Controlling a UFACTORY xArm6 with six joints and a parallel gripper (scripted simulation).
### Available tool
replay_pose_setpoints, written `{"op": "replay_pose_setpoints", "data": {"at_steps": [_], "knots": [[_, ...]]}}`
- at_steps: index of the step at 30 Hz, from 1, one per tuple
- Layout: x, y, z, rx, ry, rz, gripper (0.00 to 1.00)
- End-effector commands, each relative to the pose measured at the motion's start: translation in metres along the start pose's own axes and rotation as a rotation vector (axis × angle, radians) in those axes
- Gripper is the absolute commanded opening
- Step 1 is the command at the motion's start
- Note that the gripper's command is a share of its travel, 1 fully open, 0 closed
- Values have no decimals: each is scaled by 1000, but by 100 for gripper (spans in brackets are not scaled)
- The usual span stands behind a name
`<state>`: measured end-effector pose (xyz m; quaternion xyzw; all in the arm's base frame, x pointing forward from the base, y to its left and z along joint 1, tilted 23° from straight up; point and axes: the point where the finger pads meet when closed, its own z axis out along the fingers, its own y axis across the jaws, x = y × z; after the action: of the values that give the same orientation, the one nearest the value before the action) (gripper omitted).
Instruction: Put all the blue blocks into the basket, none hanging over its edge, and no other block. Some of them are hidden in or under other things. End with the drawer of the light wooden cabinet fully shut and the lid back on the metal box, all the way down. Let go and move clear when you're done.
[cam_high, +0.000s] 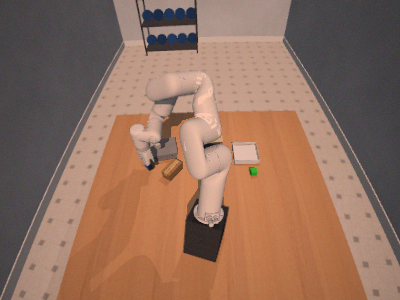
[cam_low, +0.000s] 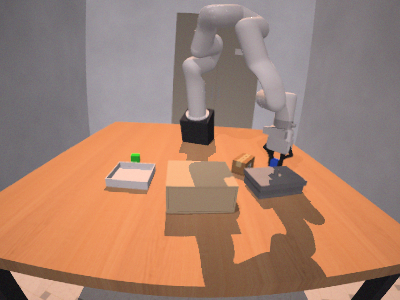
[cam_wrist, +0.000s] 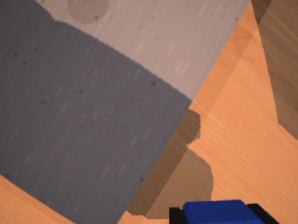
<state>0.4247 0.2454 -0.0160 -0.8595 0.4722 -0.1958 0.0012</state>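
My gripper (cam_low: 274, 161) is shut on a blue block (cam_low: 273, 162) and holds it low over the table, right beside the grey metal box, whose lid is on. In the wrist view the blue block (cam_wrist: 215, 212) sits between the dark fingertips at the bottom edge, with the box lid (cam_wrist: 100, 100) filling the left. In the top view the block (cam_high: 149, 166) is at the box's (cam_high: 167, 149) left corner. The white basket (cam_high: 246, 152) looks empty in the exterior view (cam_low: 130, 176). The light wooden cabinet (cam_low: 200, 192) stands mid-table, and its drawer front is hidden.
A small brown box (cam_high: 172, 170) lies next to the metal box, also seen in the exterior view (cam_low: 243, 163). A green block (cam_high: 253, 171) lies by the basket. The arm's black base (cam_high: 205, 234) stands near the table edge.
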Motion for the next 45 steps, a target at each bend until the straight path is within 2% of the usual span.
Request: {"op": "replay_pose_setpoints", "data": {"at_steps": [1,7,9,24,35,45], "knots": [[0,-2,-20,3,-1,0,0],[0,-2,-48,3,-1,0,0],[0,-2,-48,3,-1,0,0],[0,-1,-119,3,-1,0,0],[0,-1,-140,3,-1,0,0],[0,-1,-143,3,-1,0,0]]}}
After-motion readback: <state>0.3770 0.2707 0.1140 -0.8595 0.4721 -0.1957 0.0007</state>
